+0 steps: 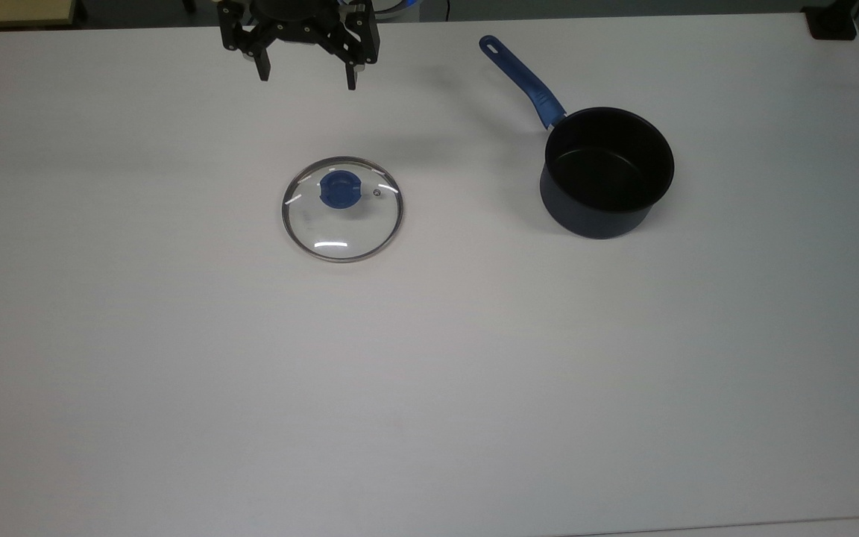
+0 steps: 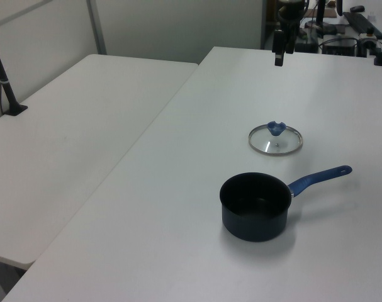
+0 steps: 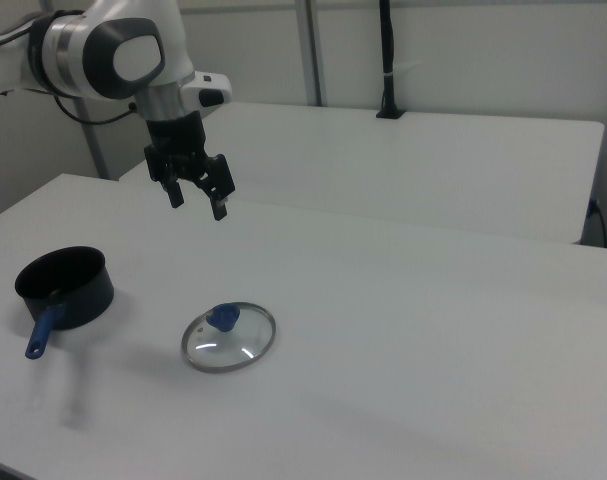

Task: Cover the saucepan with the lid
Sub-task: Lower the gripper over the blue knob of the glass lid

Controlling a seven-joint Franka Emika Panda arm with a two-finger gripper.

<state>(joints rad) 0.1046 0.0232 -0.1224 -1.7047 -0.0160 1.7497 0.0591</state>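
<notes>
On the white table (image 1: 429, 388) nothing of the task is done yet, as far as I can judge: the saucepan (image 1: 607, 173) stands uncovered toward the top view's right, its black inside bare and its long blue handle (image 1: 521, 80) pointing up and to the top view's left. The lid (image 1: 342, 208) lies flat on the table well apart from it, nearer the top view's middle, blue knob (image 1: 340, 189) upward. Above the table's far edge in the top view hangs the gripper (image 1: 307, 76), fingers spread wide and holding nothing, well clear of the lid. What is left is the whole job: grasp the knob, carry the lid across, set it on the pan. Counted: one table in use, one saucepan, one lid, one gripper.
</notes>
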